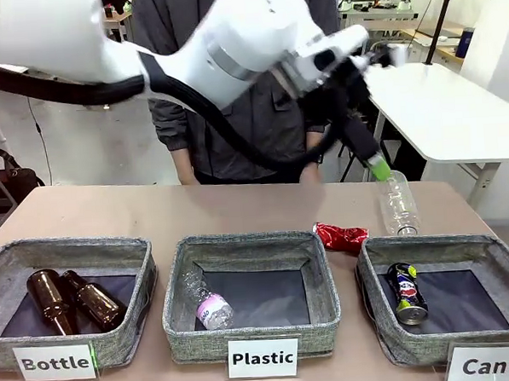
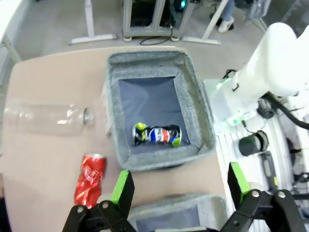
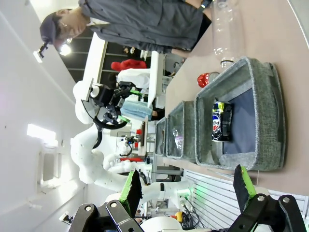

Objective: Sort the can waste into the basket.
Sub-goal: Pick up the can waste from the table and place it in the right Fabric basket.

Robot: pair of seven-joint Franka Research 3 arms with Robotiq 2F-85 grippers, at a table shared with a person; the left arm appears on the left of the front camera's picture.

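Observation:
A crushed shiny red can [image 1: 340, 235] lies on the table just behind the left rear corner of the grey "Can" basket [image 1: 373, 257]. Inside that basket rests a dark blue-black can [image 1: 406, 292]. My left gripper [image 1: 368, 163] hangs open high above the table, left of the basket, holding nothing. From its wrist I look down on the basket [image 2: 193, 96], the dark can [image 2: 157, 135] and the red can [image 2: 90, 179]; the left gripper [image 2: 181, 186] stands wide. My right gripper [image 3: 188, 188] is open and empty, off to the side of the basket [image 3: 265, 111], with the dark can [image 3: 221, 121] and red can [image 3: 205, 79] beyond.
A clear plastic bottle [image 1: 398, 202] lies on the table behind the Can basket, away from my left gripper. The "Plastic" basket [image 1: 249, 250] holds a clear bottle and the "Bottle" basket [image 1: 70, 251] two brown bottles. A person [image 1: 243, 131] stands at the far edge.

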